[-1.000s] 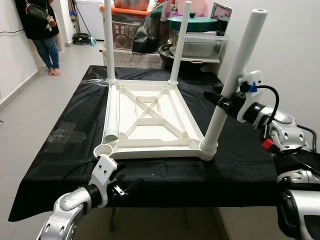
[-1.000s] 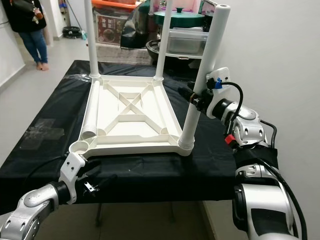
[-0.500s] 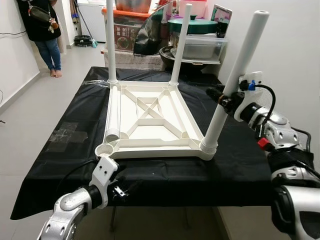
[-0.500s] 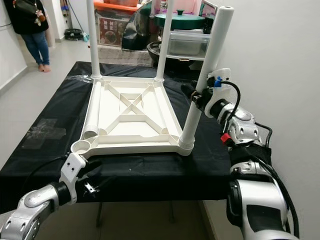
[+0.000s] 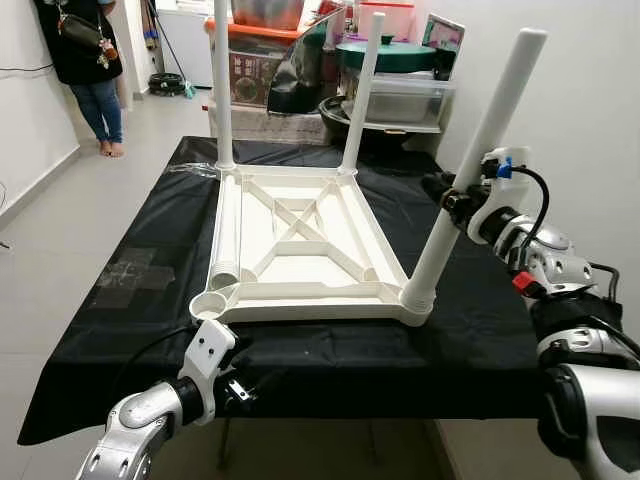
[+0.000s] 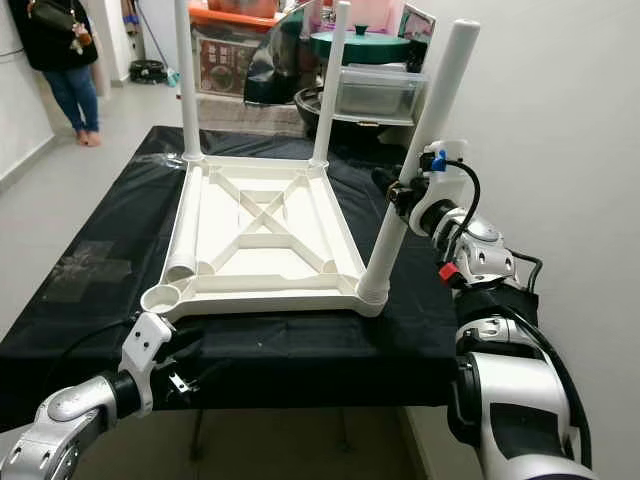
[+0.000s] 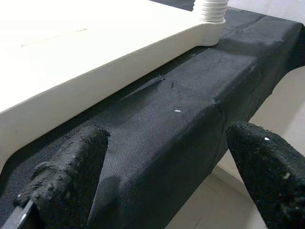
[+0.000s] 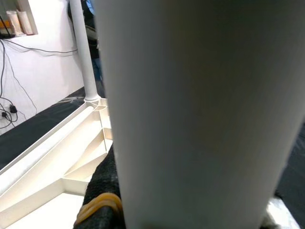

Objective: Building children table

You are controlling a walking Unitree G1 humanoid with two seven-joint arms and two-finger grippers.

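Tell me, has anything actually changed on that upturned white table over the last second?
Little. The right gripper stays clamped on the near right leg, which leans away from the frame much as before. The left gripper, jaws open, has sunk a bit below the black cloth's front edge. The tabletop, both far legs and the loose leg lying in it are unmoved.

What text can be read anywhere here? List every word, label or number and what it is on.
None can be read.
Box with printed front behind the black table: print too small and blurred.
White children's table frame, its leg, right gripper, left gripper: no lettering visible.
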